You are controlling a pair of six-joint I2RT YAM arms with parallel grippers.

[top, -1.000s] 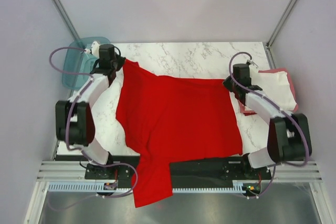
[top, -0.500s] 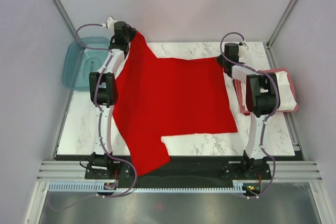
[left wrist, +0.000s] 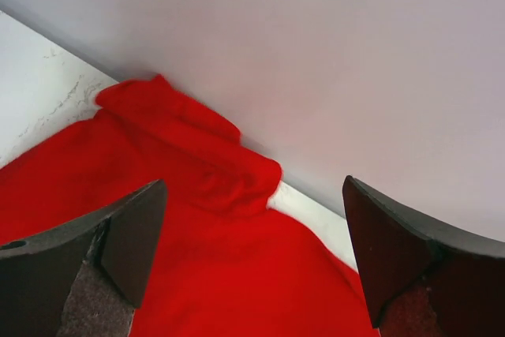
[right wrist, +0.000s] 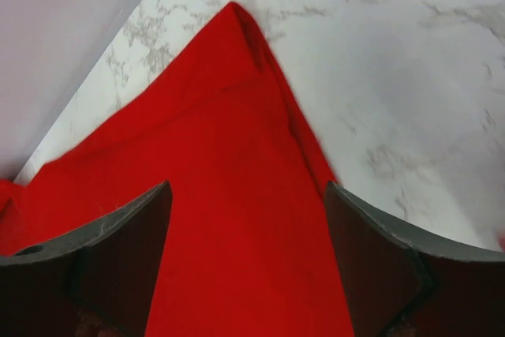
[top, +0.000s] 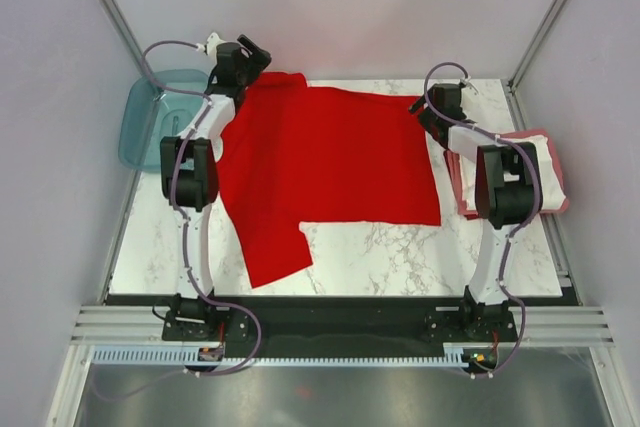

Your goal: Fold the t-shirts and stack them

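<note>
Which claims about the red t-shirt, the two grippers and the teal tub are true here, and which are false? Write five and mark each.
1. The red t-shirt lies spread on the table. True.
2. The left gripper is shut on the shirt. False: its fingers stand wide apart and clamp nothing.
3. The teal tub sits at the table's right side. False: it is at the left, beside the left arm.
4. The right gripper is open over a corner of the red shirt. True.
5. A white t-shirt lies on a pinkish-red t-shirt at the right. True.
</note>
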